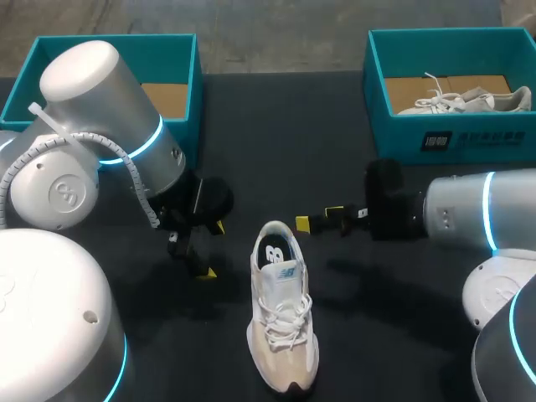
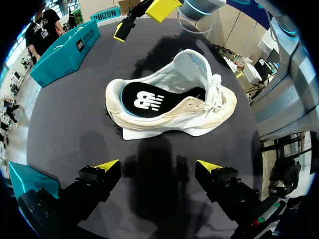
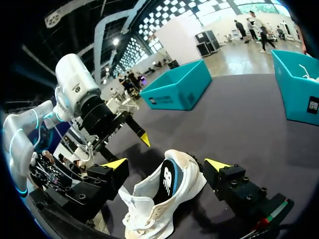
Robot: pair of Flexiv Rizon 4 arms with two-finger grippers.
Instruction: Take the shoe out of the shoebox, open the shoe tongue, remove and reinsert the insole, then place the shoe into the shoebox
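Lying on dark worktop (image 1: 276, 126): white laced sneaker (image 1: 283, 327), black insole (image 1: 275, 251) inside, outside both teal shoeboxes (image 1: 180, 50).
Left gripper (image 1: 211, 249): open, empty, left of sneaker.
Right gripper (image 1: 318, 217): open, empty, right of heel.

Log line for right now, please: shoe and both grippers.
white sneaker: on table, insole inside | left gripper: open, clear of shoe | right gripper: open, near heel, not touching
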